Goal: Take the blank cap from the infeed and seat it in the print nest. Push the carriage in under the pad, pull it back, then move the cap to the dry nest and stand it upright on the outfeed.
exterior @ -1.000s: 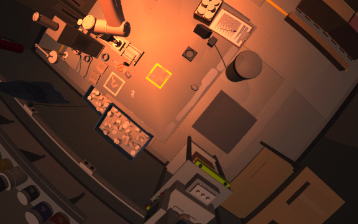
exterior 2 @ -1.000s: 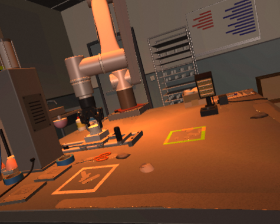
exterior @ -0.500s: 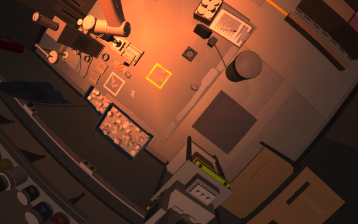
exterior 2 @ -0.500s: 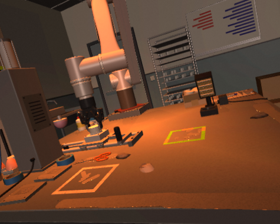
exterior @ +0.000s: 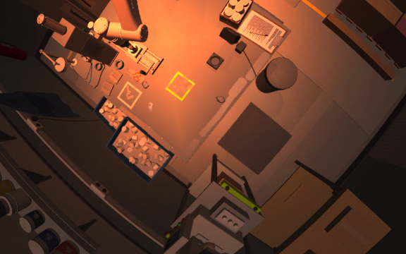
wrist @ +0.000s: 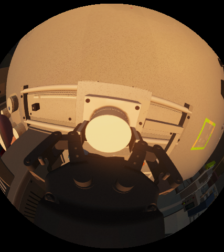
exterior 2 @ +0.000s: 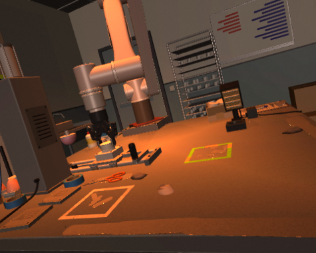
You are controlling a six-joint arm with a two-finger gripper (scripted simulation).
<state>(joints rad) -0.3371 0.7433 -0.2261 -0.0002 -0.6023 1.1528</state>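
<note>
At the left rear of the bench, beside the grey pad printer (exterior 2: 22, 133), the rail carriage (exterior 2: 114, 156) carries the print nest (wrist: 111, 110). The pale round cap (wrist: 108, 135) sits in that nest and is gripped by my gripper (wrist: 108, 137), which stands straight above it, closed on the cap's sides. The cap (exterior 2: 105, 145) shows just under the fingers in the second side camera. A black post (exterior 2: 132, 150) stands on the carriage to the right. The white-outlined square (exterior 2: 97, 201) and the yellow-outlined square (exterior 2: 209, 152) lie on the bench toward the front and right.
The printer housing stands close on the left of my gripper. Orange scissors (exterior 2: 115, 176), a blue tape roll (exterior 2: 73, 180) and flat plates (exterior 2: 26, 216) lie in front of the carriage. Two trays of caps (exterior: 137, 148) sit at the bench's edge. A small monitor (exterior 2: 232, 100) stands far right.
</note>
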